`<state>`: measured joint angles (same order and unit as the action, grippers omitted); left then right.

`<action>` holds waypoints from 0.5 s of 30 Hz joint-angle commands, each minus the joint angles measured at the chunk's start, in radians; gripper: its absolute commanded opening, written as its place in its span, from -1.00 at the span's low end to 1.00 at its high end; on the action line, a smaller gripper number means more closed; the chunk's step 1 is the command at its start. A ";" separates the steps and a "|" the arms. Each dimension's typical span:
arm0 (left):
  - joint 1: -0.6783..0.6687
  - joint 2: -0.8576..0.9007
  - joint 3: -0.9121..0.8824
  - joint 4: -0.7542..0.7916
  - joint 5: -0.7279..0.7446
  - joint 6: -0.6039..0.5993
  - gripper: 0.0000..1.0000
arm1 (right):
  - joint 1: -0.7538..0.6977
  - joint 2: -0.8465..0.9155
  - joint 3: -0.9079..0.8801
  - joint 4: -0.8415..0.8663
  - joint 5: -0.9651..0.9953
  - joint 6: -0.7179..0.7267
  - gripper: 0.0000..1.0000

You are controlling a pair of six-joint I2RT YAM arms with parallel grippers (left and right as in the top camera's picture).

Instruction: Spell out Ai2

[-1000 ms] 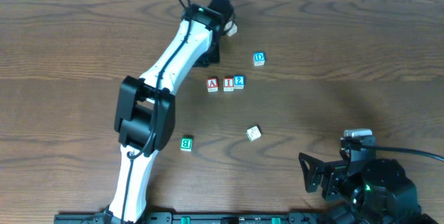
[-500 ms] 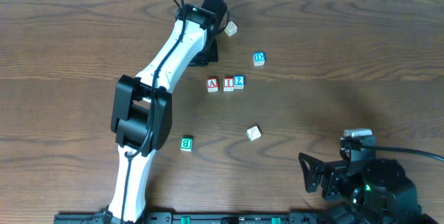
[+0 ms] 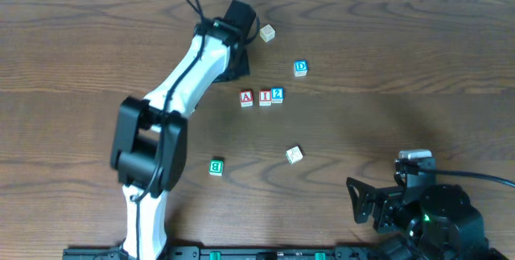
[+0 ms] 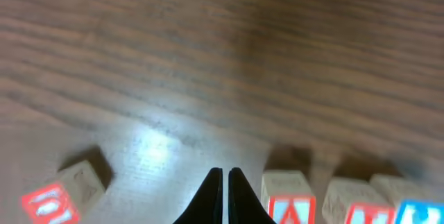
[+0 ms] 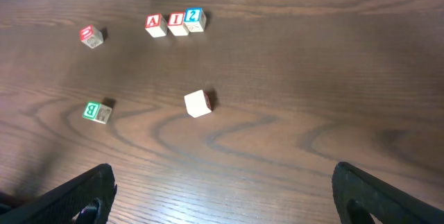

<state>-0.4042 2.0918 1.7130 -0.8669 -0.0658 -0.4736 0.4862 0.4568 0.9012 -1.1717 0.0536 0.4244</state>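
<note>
The A cube [image 3: 246, 97], the I cube [image 3: 265, 97] and the blue 2 cube [image 3: 277, 94] stand side by side in a row at mid-table, reading A, I, 2 from left to right. The right wrist view shows the same row: A cube [image 5: 155, 24], I cube [image 5: 177, 23], 2 cube [image 5: 194, 19]. My left gripper [image 3: 236, 68] hovers just up and left of the row, shut and empty. In its own view the closed left gripper [image 4: 225, 177] sits left of the A cube [image 4: 290, 197]. My right gripper [image 5: 223, 182] is open over bare wood near the front right.
A blue D cube [image 3: 300, 68] lies up and right of the row, and a pale cube [image 3: 267, 33] lies further back. A green B cube [image 3: 216, 166] and a tilted pale cube [image 3: 294, 155] lie nearer the front. A red-faced cube [image 5: 90, 35] sits left of the row.
The left arm has swung leftwards, its elbow and wrist drawing away from the pale cube at the back. The cubes and the right arm have not moved.
</note>
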 commanded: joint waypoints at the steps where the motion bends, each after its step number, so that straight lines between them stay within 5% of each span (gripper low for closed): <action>1: 0.003 -0.065 -0.085 0.019 0.007 -0.022 -0.88 | -0.001 0.000 -0.004 -0.003 0.010 -0.011 0.99; 15: -0.031 -0.128 -0.363 0.253 0.089 -0.046 -0.88 | -0.001 0.000 -0.004 -0.003 0.010 -0.011 0.98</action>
<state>-0.4362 1.9751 1.3540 -0.6254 0.0078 -0.5091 0.4862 0.4568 0.9009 -1.1732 0.0536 0.4244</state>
